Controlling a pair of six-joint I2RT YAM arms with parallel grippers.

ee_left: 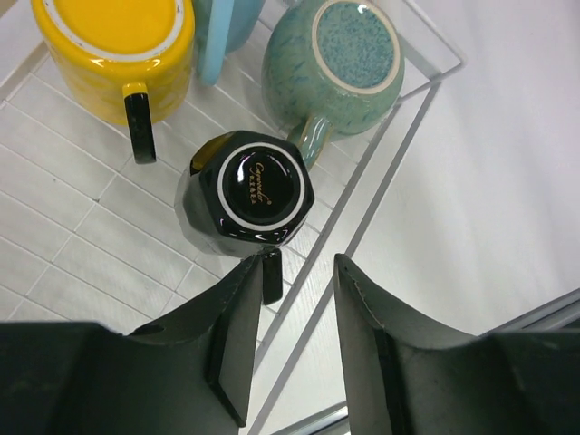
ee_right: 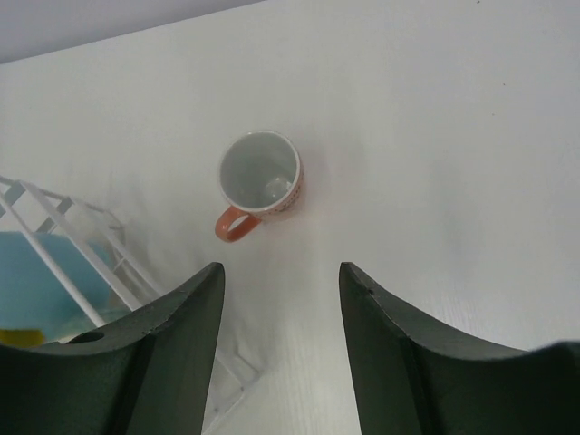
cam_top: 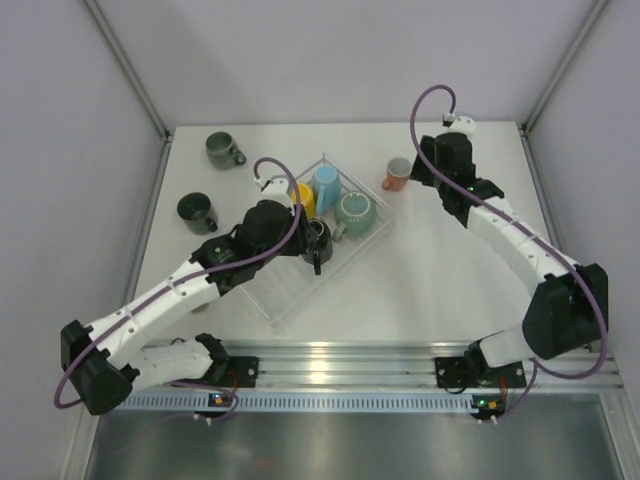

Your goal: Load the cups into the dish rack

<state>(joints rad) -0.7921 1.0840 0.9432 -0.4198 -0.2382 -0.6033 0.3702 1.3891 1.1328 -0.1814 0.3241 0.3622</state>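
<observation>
The left gripper (ee_left: 290, 335) has its two fingers (ee_left: 237, 353) partly open with nothing between them. Just past the tips sits the black cup (ee_left: 249, 195), upside down in the rack (ee_left: 63, 236), bottom to the sky. Its handle (ee_left: 271, 276) points back at the gripper and is right beside the tip of one finger. Further out in the rack are the yellow cup (ee_left: 113, 41), the blue cup (ee_left: 222, 27) and the green cup (ee_left: 340, 68). The yellow and green cups are upside down too, and I cannot tell about the blue one. The green cup's handle comes very close to the black cup.

The right gripper (ee_right: 281, 335) is open and empty as well. It hangs above the pink cup (ee_right: 261, 177), which stands on the table (ee_right: 435, 181) just outside the far corner of the rack.

What could go wrong? If the left fingers swing sideways or dip, they could knock the black cup's handle and push that cup into the green one. If the right fingers come down off to one side, the pink cup could spin, slip out or fall over. If both arms reach over the rack together, they could bump.

The pink cup stands straight up and down with its mouth open to the top. Its handle sticks out sideways toward the rack.

On the far left of the table, well away from the rack, wait a dark green cup (cam_top: 222, 150) and another dark cup (cam_top: 197, 212).
</observation>
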